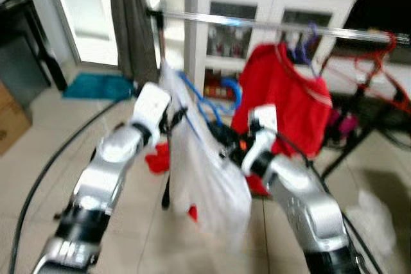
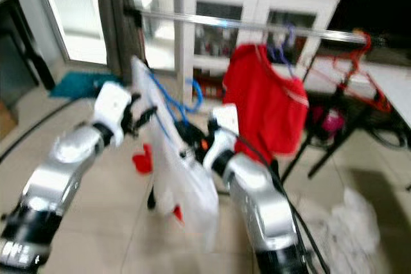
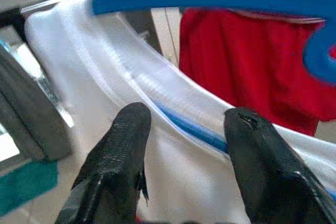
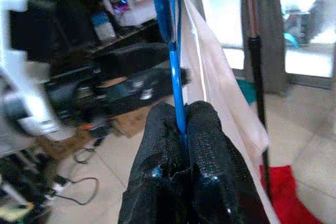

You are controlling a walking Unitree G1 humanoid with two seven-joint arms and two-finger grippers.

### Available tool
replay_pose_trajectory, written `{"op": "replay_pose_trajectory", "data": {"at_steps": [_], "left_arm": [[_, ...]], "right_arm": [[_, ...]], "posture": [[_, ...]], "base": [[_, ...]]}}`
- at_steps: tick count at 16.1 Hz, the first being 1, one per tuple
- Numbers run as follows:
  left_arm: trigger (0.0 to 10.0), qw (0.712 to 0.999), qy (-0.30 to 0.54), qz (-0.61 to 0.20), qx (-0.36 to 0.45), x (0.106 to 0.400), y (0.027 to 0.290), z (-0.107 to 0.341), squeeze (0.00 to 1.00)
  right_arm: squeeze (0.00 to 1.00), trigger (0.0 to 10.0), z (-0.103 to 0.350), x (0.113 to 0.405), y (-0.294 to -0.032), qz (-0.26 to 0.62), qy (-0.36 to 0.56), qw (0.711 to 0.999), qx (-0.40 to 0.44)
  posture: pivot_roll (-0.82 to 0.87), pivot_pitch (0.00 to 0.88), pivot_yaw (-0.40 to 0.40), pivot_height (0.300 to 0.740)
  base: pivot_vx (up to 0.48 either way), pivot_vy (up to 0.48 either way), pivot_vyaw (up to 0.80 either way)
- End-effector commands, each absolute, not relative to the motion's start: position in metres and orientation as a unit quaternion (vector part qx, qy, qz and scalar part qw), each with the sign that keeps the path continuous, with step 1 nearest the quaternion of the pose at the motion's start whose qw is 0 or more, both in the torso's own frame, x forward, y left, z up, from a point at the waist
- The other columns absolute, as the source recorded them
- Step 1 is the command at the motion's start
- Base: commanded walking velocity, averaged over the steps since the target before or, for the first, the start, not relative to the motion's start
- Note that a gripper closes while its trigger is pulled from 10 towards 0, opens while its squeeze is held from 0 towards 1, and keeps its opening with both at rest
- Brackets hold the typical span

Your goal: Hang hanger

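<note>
While motion blur softens both eye views, the main things can still be made out. The blue hanger [image 1: 204, 104] carries a white garment [image 1: 209, 171] that hangs between the two arms and hides the floor behind it. The right end effector [image 4: 181, 129] is clamped narrow on the hanger's blue bar, its fingers pressed together around it. The left end effector [image 3: 184, 129] stands wide apart, its fingers [image 3: 123, 145] straddling the white cloth and the blue bar under it without visibly closing; whether they touch the cloth cannot be told.

Above and beyond runs a silver clothes rail [image 1: 257, 24], with bare rod left of a red shirt [image 1: 286, 97] hanging on it. A red hanger [image 1: 376, 56] sits near the rail's far right end. A dark curtain [image 1: 131, 24] hangs at the rail's left end, and a white cabinet [image 1: 270, 4] stands behind. A black cable [image 1: 38, 184] crosses the tiled floor [image 1: 38, 133], and a red cloth [image 1: 157, 158] lies on it below the white garment.
</note>
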State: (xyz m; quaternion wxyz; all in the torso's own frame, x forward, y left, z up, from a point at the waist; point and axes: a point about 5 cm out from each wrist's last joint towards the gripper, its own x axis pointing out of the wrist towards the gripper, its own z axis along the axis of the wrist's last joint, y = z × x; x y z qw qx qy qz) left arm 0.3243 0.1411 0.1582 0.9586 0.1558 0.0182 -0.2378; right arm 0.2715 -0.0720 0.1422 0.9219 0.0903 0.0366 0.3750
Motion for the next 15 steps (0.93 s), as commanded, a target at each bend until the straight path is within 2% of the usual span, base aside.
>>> {"op": "replay_pose_trajectory", "data": {"at_steps": [1, 2, 3, 9, 12, 15], "left_arm": [[10.0, 0.958, -0.002, -0.237, 0.161, 0.328, 0.136, 0.165, 0.84], [10.0, 0.962, -0.024, -0.225, 0.151, 0.33, 0.135, 0.172, 0.22], [10.0, 0.965, -0.041, -0.201, 0.16, 0.333, 0.136, 0.176, 0.0], [10.0, 0.971, -0.054, -0.187, 0.141, 0.329, 0.132, 0.169, 0.0], [10.0, 0.952, -0.042, -0.276, 0.124, 0.314, 0.118, 0.159, 0.0], [10.0, 0.962, -0.057, -0.24, 0.118, 0.313, 0.128, 0.16, 0.0]], "right_arm": [[0.0, 0.0, 0.153, 0.271, -0.072, 0.389, 0.008, 0.917, 0.089], [0.0, 0.0, 0.154, 0.27, -0.071, 0.398, 0.007, 0.913, 0.087], [0.0, 0.0, 0.155, 0.27, -0.071, 0.41, 0.004, 0.908, 0.086], [0.0, 0.0, 0.155, 0.276, -0.079, 0.406, 0.01, 0.91, 0.082], [0.0, 0.0, 0.154, 0.293, -0.091, 0.353, 0.014, 0.932, 0.078], [0.0, 0.0, 0.155, 0.294, -0.091, 0.36, 0.014, 0.929, 0.081]], "posture": [[-0.01, 0.0, -0.032, 0.74], [-0.01, 0.0, -0.032, 0.74], [-0.02, 0.0, -0.017, 0.74], [-0.02, 0.0, -0.047, 0.74], [-0.02, 0.0, -0.048, 0.74], [-0.02, 0.0, -0.055, 0.74]], "base": [[0.0, 0.0, 0.0], [0.0, 0.0, 0.0], [0.0, 0.0, 0.0], [0.0, 0.0, 0.0], [0.0, 0.0, 0.0], [0.0, 0.0, 0.0]]}}
